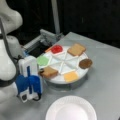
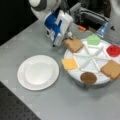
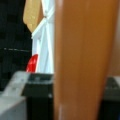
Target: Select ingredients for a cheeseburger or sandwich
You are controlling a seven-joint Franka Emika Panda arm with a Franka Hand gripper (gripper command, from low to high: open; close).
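Six ingredients sit on the white divided tray [image 1: 60, 79] at frame centre: two toast squares, green lettuce [image 1: 43, 60], red tomato [image 1: 56, 49], yellow cheese [image 1: 70, 76] and the dark patty [image 1: 85, 63]. It's the picking stage, and the claw [image 1: 41, 72] is right at the near toast slice [image 1: 49, 72] on the tray's lower-left edge; in a front view the claw [image 2: 68, 35] meets that toast [image 2: 74, 44] at upper centre. The wrist view fills with tan toast [image 3: 82, 60], so the claw looks clamped on it. A clean lift calls for a firm grip. The white plate [image 1: 71, 110] on the desk [image 1: 105, 75] lies bare at the bottom.
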